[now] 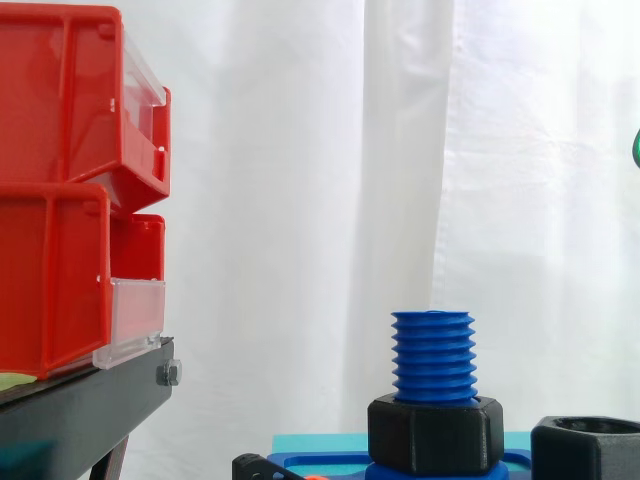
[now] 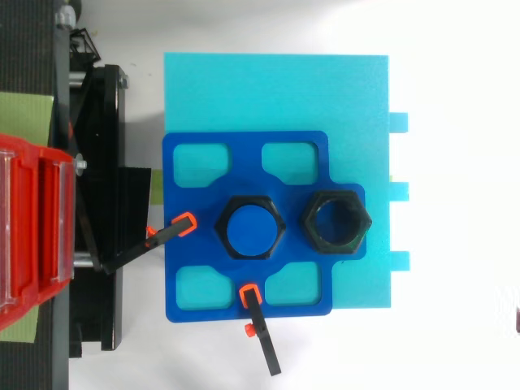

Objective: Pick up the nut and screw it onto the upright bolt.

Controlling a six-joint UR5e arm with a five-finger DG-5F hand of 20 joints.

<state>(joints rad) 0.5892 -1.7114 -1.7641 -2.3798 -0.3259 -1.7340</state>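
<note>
A blue threaded bolt [image 1: 432, 355] [image 2: 249, 228] stands upright on a blue fixture plate [image 2: 172, 260]. One black hex nut [image 1: 435, 433] [image 2: 221, 229] sits around the bolt's base. A second black hex nut [image 1: 585, 450] [image 2: 364, 223] lies flat on the plate just right of the bolt, apart from it. A green glowing sliver of the hand [image 1: 636, 148] shows at the right edge of the side view. It is well above the bolt's top and far to the right of both nuts, touching nothing.
The blue plate rests on a cyan base [image 2: 276, 89]. Two black clamps with orange tips [image 2: 183, 225] [image 2: 258, 329] press on the plate from the left and the front. Red bins [image 1: 70, 180] on a black stand [image 1: 80, 410] are at the left.
</note>
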